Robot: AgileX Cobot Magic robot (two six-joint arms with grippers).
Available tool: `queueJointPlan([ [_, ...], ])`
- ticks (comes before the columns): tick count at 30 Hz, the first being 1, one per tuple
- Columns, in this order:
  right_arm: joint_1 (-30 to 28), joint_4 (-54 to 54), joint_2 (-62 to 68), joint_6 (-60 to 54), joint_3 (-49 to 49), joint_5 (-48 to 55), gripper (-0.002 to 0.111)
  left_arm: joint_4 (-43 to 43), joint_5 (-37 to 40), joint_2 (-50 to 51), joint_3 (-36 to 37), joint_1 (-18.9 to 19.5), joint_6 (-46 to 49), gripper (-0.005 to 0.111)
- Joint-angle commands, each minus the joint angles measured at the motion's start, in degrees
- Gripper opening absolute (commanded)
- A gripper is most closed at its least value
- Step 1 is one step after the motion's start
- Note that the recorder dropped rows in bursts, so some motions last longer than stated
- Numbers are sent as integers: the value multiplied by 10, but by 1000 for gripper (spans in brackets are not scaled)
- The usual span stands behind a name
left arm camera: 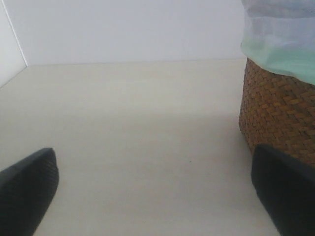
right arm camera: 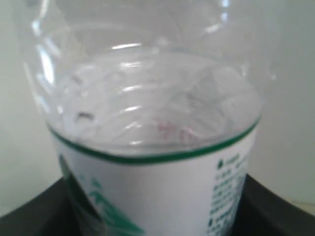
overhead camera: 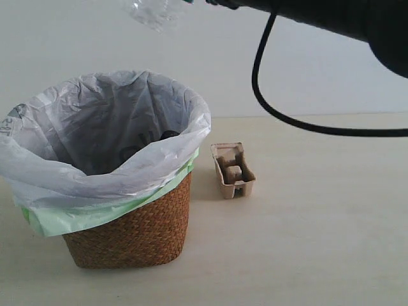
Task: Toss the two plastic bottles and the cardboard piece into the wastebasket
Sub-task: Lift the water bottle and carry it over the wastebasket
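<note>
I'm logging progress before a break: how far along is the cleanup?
Done: possibly one bottle. None shows on the table, and dark shapes show inside the wastebasket, unconfirmed. In hand: the right hand holds the green-label bottle above the basket. Left: the cardboard piece sits on the table beside it. The left hand is open and empty.

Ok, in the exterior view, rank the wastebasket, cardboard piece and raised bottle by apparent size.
1. wastebasket, clearly largest.
2. cardboard piece.
3. bottle, but unsure: only its end shows, the rest is cut off by the picture's top edge.
</note>
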Motion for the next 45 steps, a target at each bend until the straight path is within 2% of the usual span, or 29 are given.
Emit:
queueJointPlan([
  [1,2,-4,-2,-9,-1,-2,0,-1,-4,-2,-2,-3,-5,108],
  [6,-2,-7,1,-214,-1,124,0,-1,-4,-2,-2,-3,-5,108],
  [8,-15,-7,1,-315,-1,173,0,-1,-4,-2,-2,-3,-5,108],
  [10,-38,-7,0,-361,-6,210,0,-1,-4,-2,-2,-3,-5,108],
  [15,-129,-8,0,-362,-43,308,0,-1,-4,-2,-2,-3,-5,108],
  [19,-194,-8,1,-301,-74,393,0,-1,-4,-2,-2,-3,-5,108],
  [23,-213,-9,1,-225,-75,447,0,-1,-4,-2,-2,-3,-5,108],
  [25,-210,47,1,-206,-75,453,0,-1,-4,-2,-2,-3,-5,108],
  [28,-184,224,3,-279,-75,439,0,-1,-4,-2,-2,-3,-5,108],
  [33,-100,624,3,-596,-81,386,0,-1,-4,-2,-2,-3,-5,108],
  [34,-77,774,8,-700,-94,384,0,-1,-4,-2,-2,-3,-5,108],
  [36,-64,905,16,-773,-110,408,0,-1,-4,-2,-2,-3,-5,108],
  [38,-63,934,19,-809,-117,422,0,-1,-4,-2,-2,-3,-5,108],
  [41,-63,922,19,-863,-120,423,0,-1,-4,-2,-2,-3,-5,108],
  [45,-63,806,20,-966,-120,403,0,-1,-4,-2,-2,-3,-5,108],
])
